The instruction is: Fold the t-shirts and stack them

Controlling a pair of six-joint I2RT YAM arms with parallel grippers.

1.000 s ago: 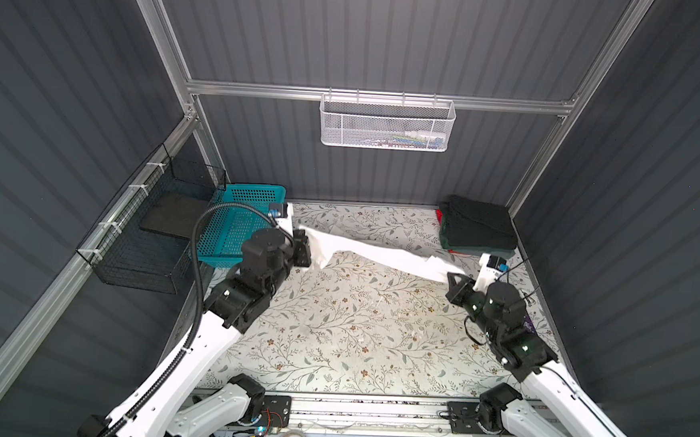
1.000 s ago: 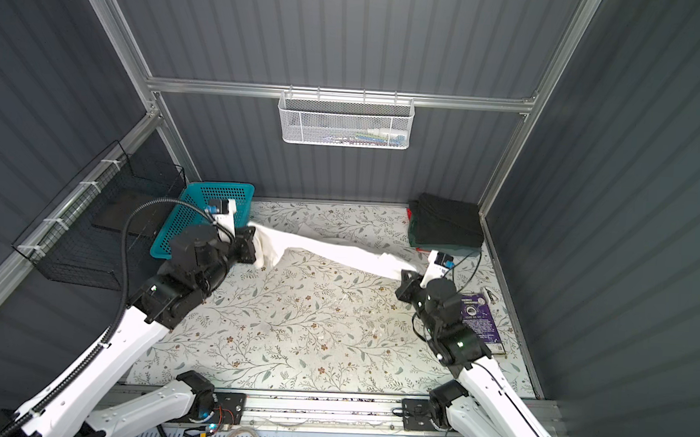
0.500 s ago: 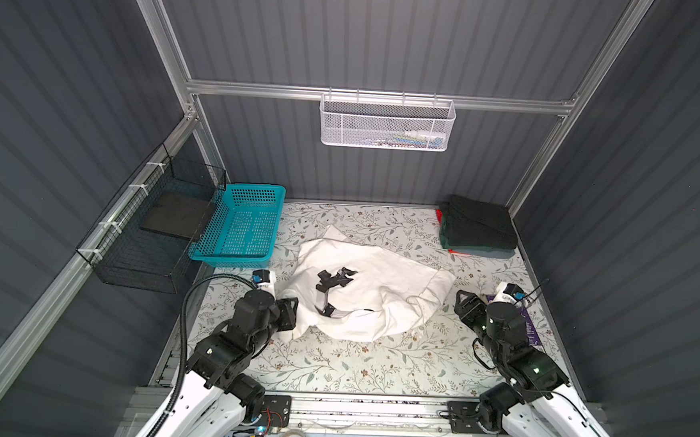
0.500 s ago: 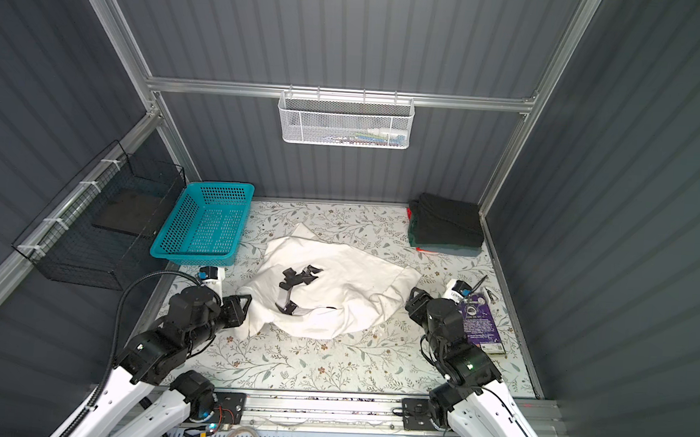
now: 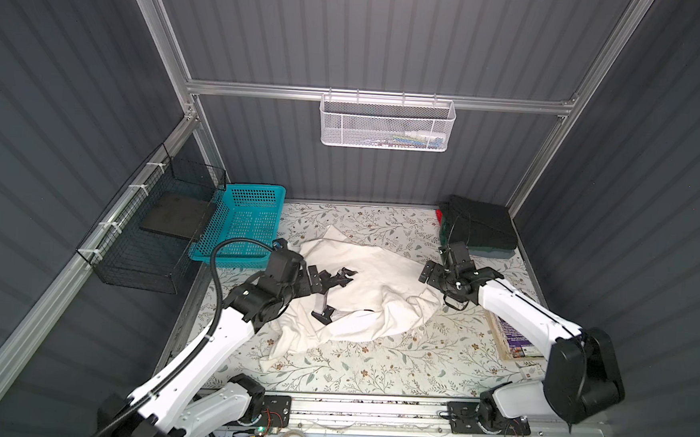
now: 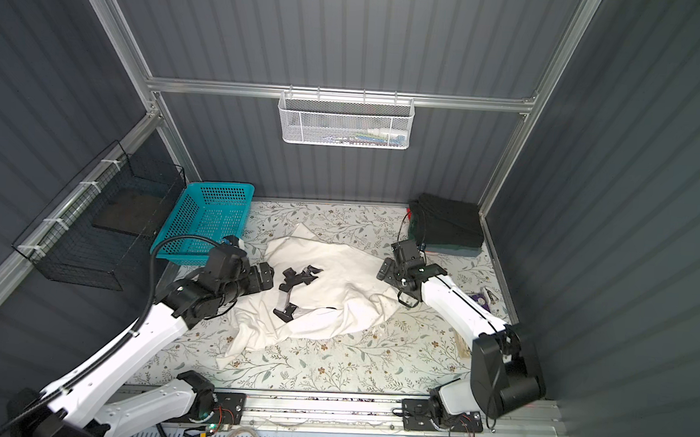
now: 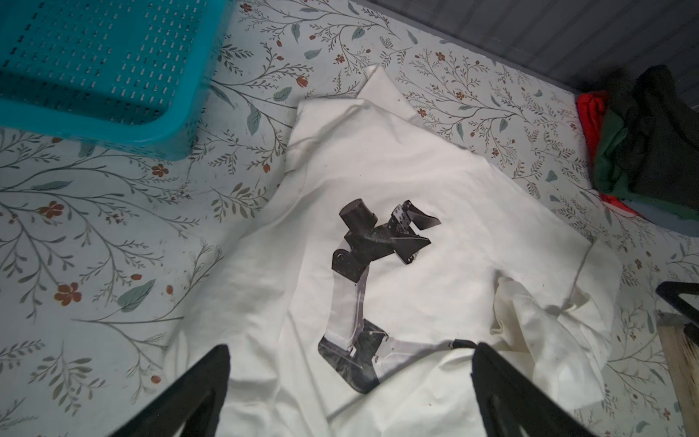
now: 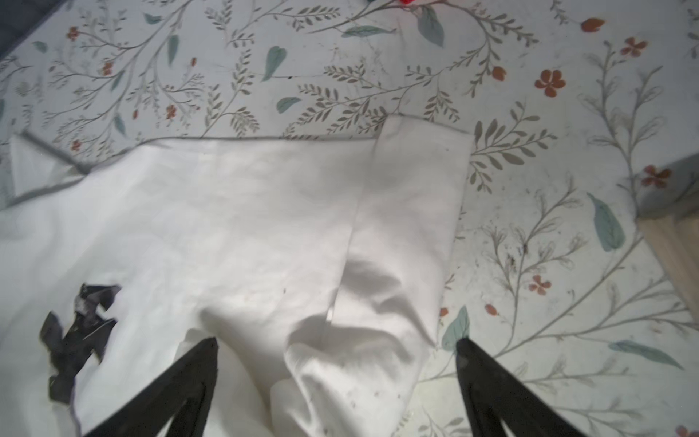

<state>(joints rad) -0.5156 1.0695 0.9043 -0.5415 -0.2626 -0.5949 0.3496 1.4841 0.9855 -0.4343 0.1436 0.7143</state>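
The off-white t-shirt (image 5: 376, 300) lies rumpled and unfolded in the middle of the floral surface (image 5: 372, 366), its black-and-grey print (image 7: 374, 242) facing up and its right side bunched into loose folds. The left pincer (image 5: 315, 284) hangs over the shirt's left edge, just beside the print; in the left wrist view its 2 fingers (image 7: 212, 370) stand wide apart over the cloth with nothing between them. The right pincer (image 5: 441, 262) is at the shirt's right edge, likewise spread wide and empty (image 8: 334, 340), 1 finger above the cloth and 1 above bare surface. Beyond the shirt's far right corner sits the stack of folded shirts (image 5: 481, 227): black on top, dark green under it, red showing at the side. Beyond the shirt's far left corner stands a teal basket (image 5: 244, 221), apart from the cloth.
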